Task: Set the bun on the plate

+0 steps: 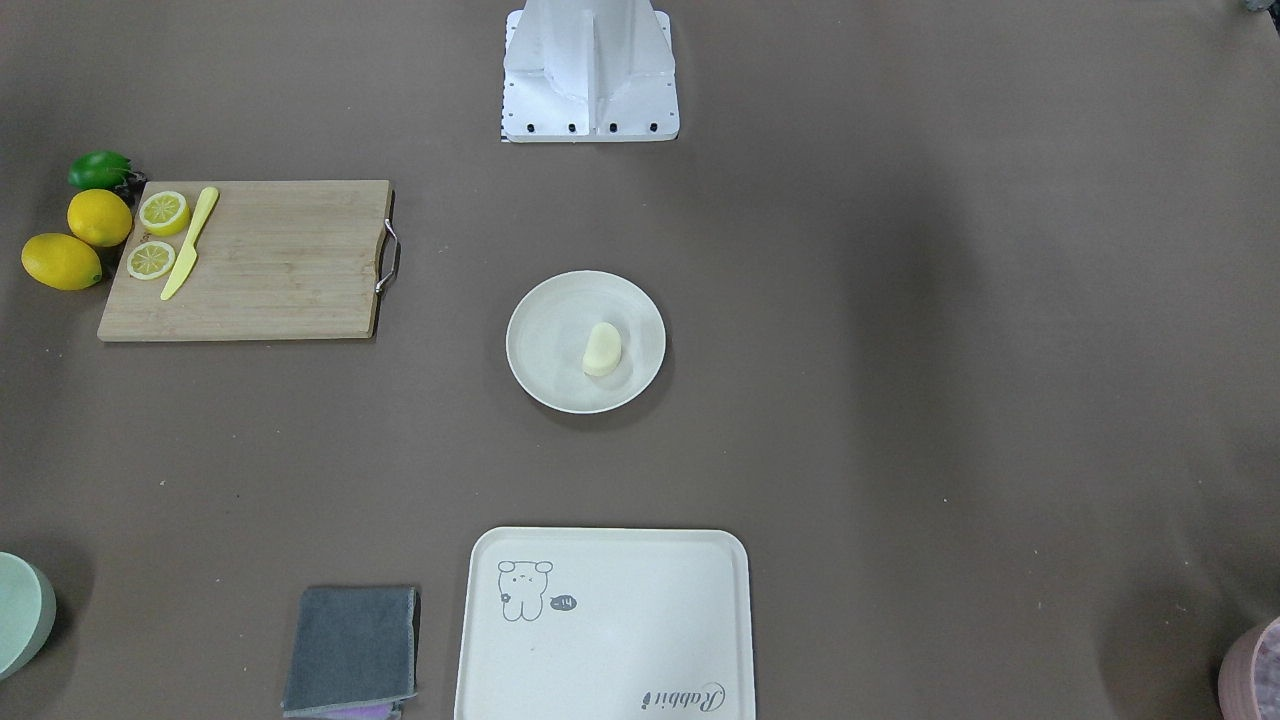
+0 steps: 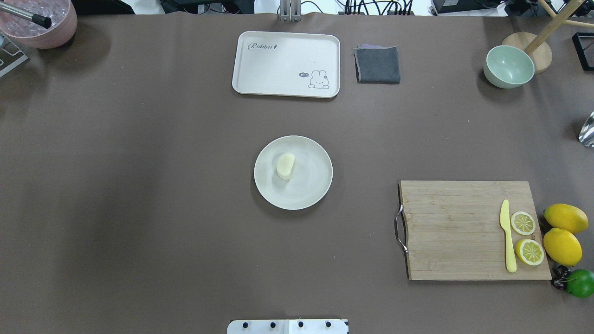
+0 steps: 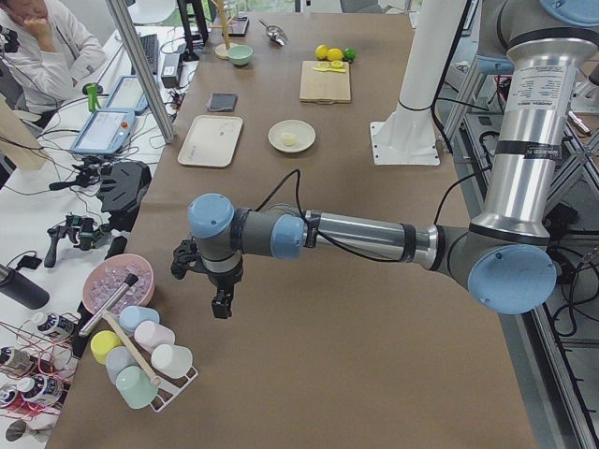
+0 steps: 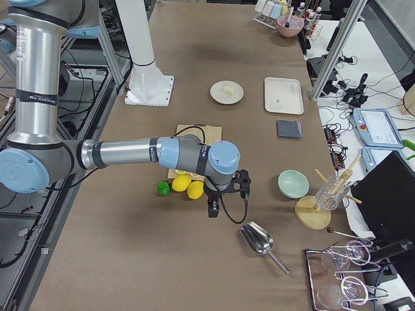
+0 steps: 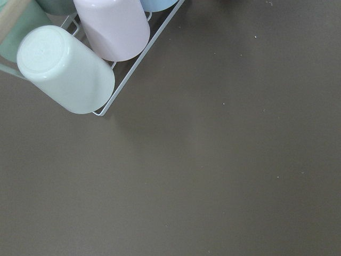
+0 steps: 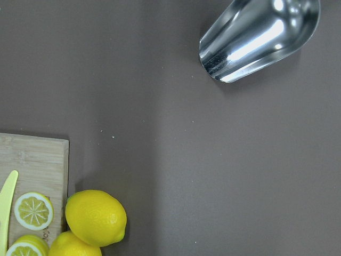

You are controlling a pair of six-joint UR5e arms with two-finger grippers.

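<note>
The pale cream bun [image 2: 285,166] lies inside the round off-white plate [image 2: 312,183] at the table's middle, a little off centre; the front view shows the bun [image 1: 602,350] on the plate [image 1: 545,335] too. No gripper is near it. My left gripper [image 3: 221,305] hangs over the table's left end beside a cup rack, far from the plate [image 3: 274,137]. At the opposite end my right gripper [image 4: 213,209] hangs by the lemons, also far from the plate [image 4: 218,96]. Only side views show the grippers, so I cannot tell whether either is open or shut.
A cartoon-print tray [image 2: 278,60] and a grey cloth [image 2: 377,65] lie beyond the plate. A cutting board [image 2: 455,232] with knife, lemon slices and lemons [image 2: 562,246] is on the right, with a green bowl [image 2: 508,66] and metal scoop [image 4: 258,240]. A cup rack [image 3: 140,360] stands left.
</note>
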